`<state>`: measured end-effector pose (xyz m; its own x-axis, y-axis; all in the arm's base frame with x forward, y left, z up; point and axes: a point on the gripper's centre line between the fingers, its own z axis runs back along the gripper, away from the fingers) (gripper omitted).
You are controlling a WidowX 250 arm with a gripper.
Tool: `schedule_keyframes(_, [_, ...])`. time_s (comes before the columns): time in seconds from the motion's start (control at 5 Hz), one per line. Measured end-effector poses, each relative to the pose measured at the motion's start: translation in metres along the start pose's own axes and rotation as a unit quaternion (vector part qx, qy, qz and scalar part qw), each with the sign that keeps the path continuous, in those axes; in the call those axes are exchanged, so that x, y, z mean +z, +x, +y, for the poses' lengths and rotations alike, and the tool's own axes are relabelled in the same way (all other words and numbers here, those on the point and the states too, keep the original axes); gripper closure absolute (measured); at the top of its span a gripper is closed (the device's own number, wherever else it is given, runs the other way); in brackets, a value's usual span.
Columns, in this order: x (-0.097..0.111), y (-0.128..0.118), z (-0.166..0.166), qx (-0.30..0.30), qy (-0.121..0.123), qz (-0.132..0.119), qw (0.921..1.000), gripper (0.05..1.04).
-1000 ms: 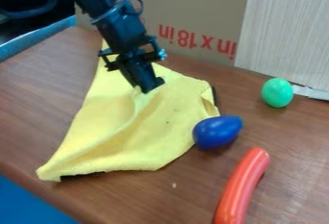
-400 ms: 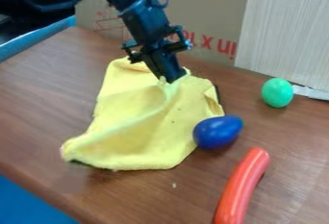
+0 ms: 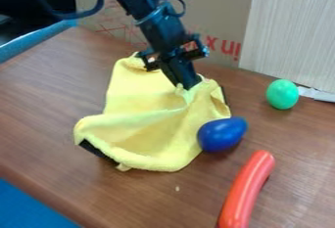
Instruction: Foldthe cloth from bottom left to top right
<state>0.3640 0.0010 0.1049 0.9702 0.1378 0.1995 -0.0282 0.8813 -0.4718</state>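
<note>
The gripper (image 3: 188,87), coming down from the top edge, is shut on a pinch of the yellow cloth (image 3: 147,134) near the cloth's upper right part. Folds run from the fingertips down to the left across the cloth. Its lower left part is bunched and slightly raised, with a dark underside visible at the edge. The cloth's right side lies up against the blue egg-shaped object.
A blue egg-shaped object (image 3: 222,134) sits right of the cloth, with a red sausage-like object (image 3: 246,190) below it. Farther right is a green ball (image 3: 282,94). A cardboard box (image 3: 216,7) and a pale panel (image 3: 288,31) stand behind.
The gripper has moved right, dragging the pinched cloth. The cloth's left and lower left edges have shifted right, and its lower left corner has drawn inward and up.
</note>
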Motion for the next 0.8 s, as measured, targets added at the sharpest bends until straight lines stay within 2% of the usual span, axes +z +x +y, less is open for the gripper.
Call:
schedule_keyframes(0.2, [-0.0019,0.0039,-0.0045,-0.001,-0.007,-0.011,0.9999,1.014])
schedule_keyframes(0.4, [-0.002,0.0049,-0.0054,-0.007,-0.008,-0.015,0.9998,0.853])
schedule_keyframes(0.6, [-0.0015,-0.0011,-0.0063,-0.021,-0.01,0.005,0.9997,0.621])
schedule_keyframes(0.8, [0.0039,-0.0018,-0.0106,-0.041,-0.016,0.021,0.9988,0.314])
